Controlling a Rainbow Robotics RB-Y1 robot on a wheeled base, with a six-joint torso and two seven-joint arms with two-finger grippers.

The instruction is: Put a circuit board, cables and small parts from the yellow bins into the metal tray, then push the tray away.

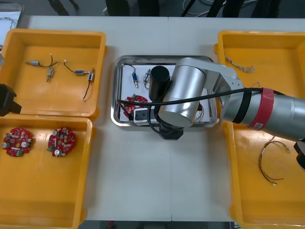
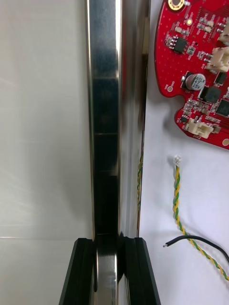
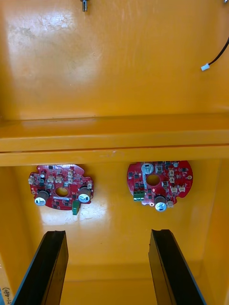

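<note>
While left gripper point(image 3: 107, 233) hangs wide open over yellow bin point(image 3: 114, 228) left of metal tray point(image 2: 105, 95), right gripper point(image 2: 109, 240) pinches tray's near rim; circuit board point(image 2: 200, 62), cable point(image 2: 176, 200), small metal parts point(image 1: 135, 78) lie inside tray.

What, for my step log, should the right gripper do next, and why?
Probably push the metal tray away: right gripper grips its near rim; circuit board, cables, small metal parts lie inside. Left gripper hovers open over a yellow bin.

Front steeply overhead, wrist views close, tray point(image 1: 115, 95) shared
</note>
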